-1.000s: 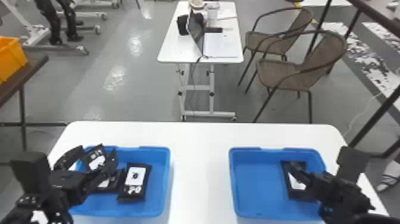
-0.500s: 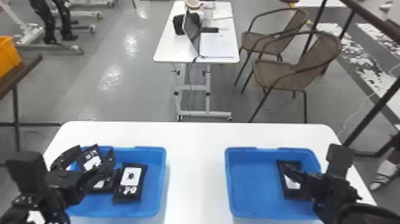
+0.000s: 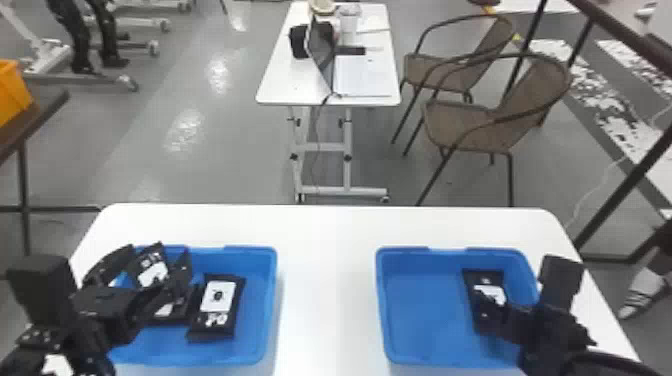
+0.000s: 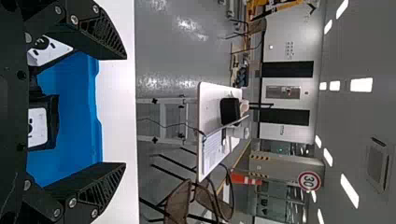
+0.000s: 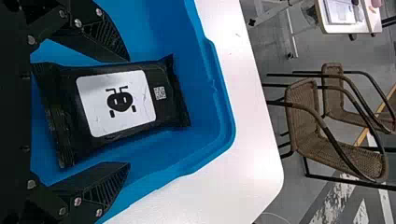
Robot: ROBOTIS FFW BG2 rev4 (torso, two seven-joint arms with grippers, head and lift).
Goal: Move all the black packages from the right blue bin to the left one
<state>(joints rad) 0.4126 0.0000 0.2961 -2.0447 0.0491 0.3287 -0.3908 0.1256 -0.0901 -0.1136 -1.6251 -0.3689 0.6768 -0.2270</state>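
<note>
Orange crate (image 3: 12, 95) sits on a dark table (image 3: 37, 117) at the head view's far left. Nearer, the left gripper (image 3: 160, 254) is over the left blue bin (image 3: 257, 310), its fingers spread wide, with nothing clamped between them. Three black packages are in that bin: a tilted one (image 3: 151, 267) by the fingers, its far end up at the rim, another (image 3: 166, 319) partly hidden by the gripper, and a third (image 3: 217, 305) just to the right, lying with its white label up.

Next comes a bare stretch of the white table (image 3: 325, 295), and beyond it a small wheeled table (image 3: 280, 85) with an open laptop (image 3: 320, 52). Then the right blue bin (image 3: 422, 310), with one black package (image 3: 485, 280) lying label up toward its right side. The right gripper (image 3: 492, 311) reaches in over that package, fingers wide apart on either side of it; the right wrist view shows a gap to one finger, so it isn't gripped. Two wicker chairs (image 3: 530, 92) stand behind, to the right.
</note>
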